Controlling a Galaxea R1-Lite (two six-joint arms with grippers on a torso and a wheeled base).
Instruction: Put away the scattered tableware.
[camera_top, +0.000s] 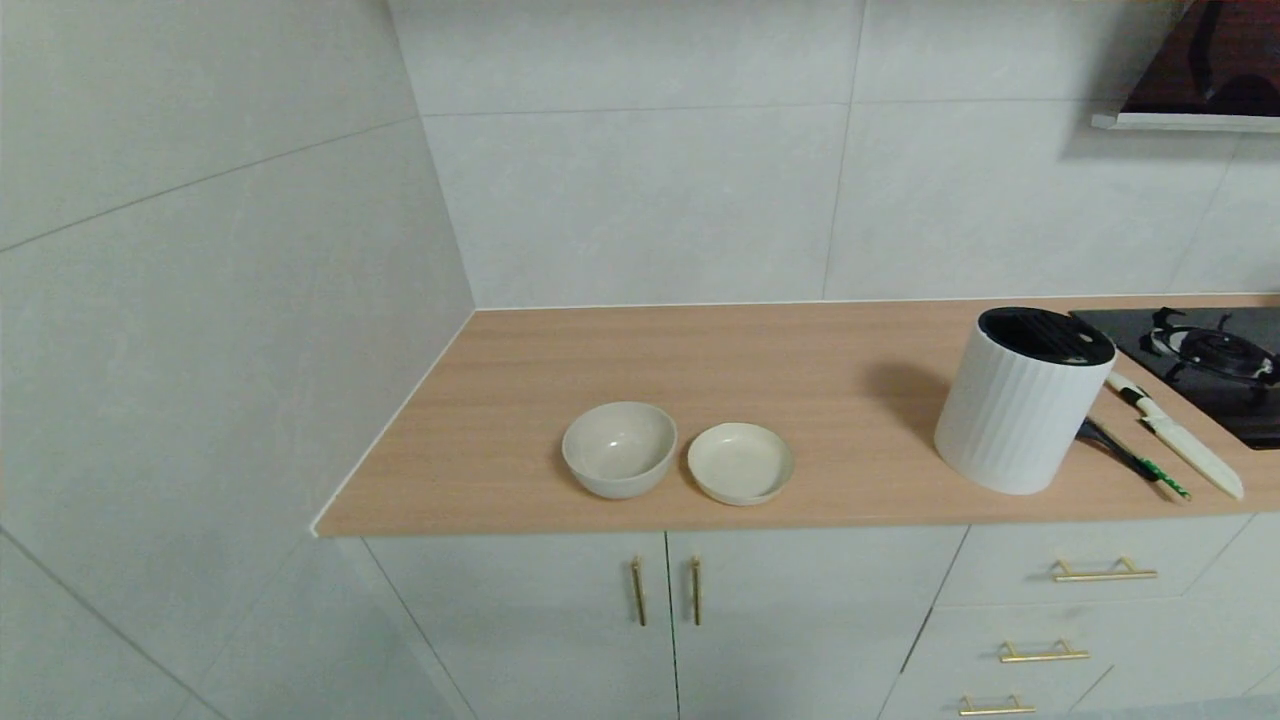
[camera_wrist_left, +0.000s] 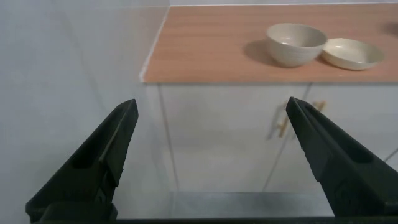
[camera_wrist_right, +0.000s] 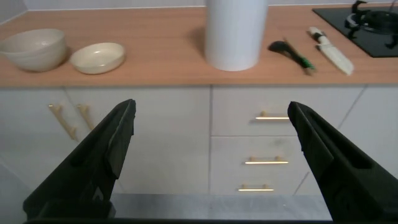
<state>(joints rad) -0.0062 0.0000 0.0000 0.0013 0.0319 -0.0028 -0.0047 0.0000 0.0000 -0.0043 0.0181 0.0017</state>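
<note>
Both arms' jaws stand apart; bowl (camera_top: 619, 447) and dish (camera_top: 740, 461) sit near counter (camera_top: 520, 380) edge.

Table (camera_top: 820, 360): light tan wood, fine grain running along its length.
Bowl (camera_top: 619, 448): pale cream-grey, glossy, plain.
Plate (camera_top: 740, 462): cream, a shade yellower than the bowl, plain.
Holder (camera_top: 1015, 415): white wall with vertical ribbing, black top.
Knife (camera_top: 1180, 438): cream-white blade, white handle with a black band.
Utensil (camera_top: 1130, 458): black head and shaft, handle end green with white flecks.
Hob (camera_top: 1200, 365): glossy black, black burner grate.
Cabinet fronts (camera_top: 520, 620): plain off-white.
Cabinet handles (camera_top: 638, 590): brass-gold.
Wall tiles (camera_top: 640, 200): pale grey, faintly mottled, thin darker joints.
Left hand (camera_wrist_left: 211, 106) and right hand (camera_wrist_right: 211, 106): matte black.
</note>
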